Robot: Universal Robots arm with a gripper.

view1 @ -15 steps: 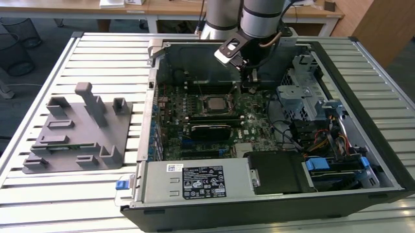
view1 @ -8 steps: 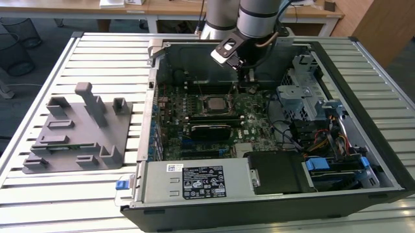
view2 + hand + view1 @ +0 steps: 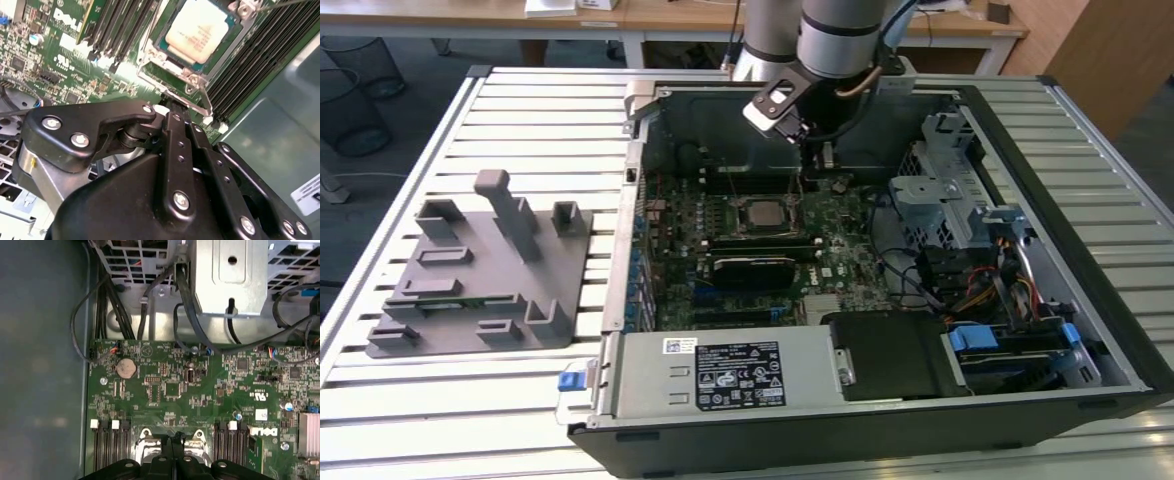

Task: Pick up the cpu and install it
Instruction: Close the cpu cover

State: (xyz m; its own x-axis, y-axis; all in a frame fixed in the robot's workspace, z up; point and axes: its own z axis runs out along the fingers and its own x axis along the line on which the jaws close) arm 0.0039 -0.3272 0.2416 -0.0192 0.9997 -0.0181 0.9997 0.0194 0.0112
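Observation:
The cpu [image 3: 758, 213], a silver square chip, lies flat in the motherboard socket inside the open computer case; in the second wrist view the cpu [image 3: 197, 30] has the socket's metal frame [image 3: 150, 65] around it. My gripper [image 3: 811, 160] hangs just beyond the socket's far side, to the exterior view's right of the chip. In both wrist views the black fingers [image 3: 172, 125] [image 3: 172, 452] are pressed together, tips by the frame's edge and its wire lever [image 3: 206, 97]. I see nothing held between them.
A grey fixture plate [image 3: 480, 280] with upright posts lies on the slatted table at the exterior view's left. Inside the case [image 3: 1067, 250] are memory slots [image 3: 107, 447], a drive cage [image 3: 230, 275], loose cables [image 3: 115, 300] and a power supply [image 3: 720, 375].

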